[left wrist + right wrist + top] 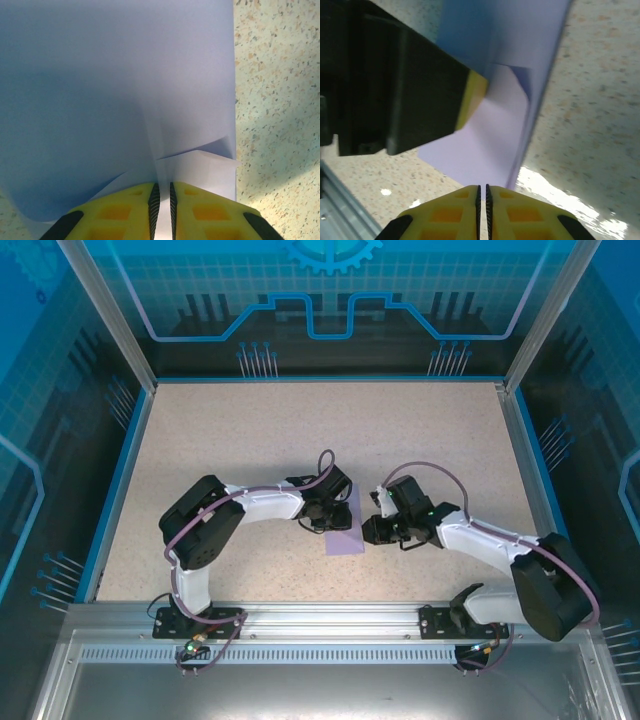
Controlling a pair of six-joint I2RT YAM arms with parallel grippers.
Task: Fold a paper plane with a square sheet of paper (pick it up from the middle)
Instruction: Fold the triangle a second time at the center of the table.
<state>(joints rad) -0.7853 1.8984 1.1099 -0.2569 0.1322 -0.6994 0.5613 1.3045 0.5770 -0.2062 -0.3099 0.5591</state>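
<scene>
- My left gripper (162,189) is clamped on the square sheet of paper (125,75). A pale sliver of it sits right between my pads (154,210), so that's a real pinch.
- My right gripper (481,190) has its jaws drawn together, with just a dark slit between them. The sheet's near corner comes right up to the tips, but I cannot tell whether I've nipped it.
- The sheet lies on the table (250,430), about midway between the side edges and somewhat closer to the near edge, between my two grippers.
- Progress, as I judge it: from above it reads as a narrow strip, so the centre fold looks made. A small flap (200,165) is turned over at one corner.
- Left to do: there's no pointed nose and no wings, so most of the paper plane lies ahead.
</scene>
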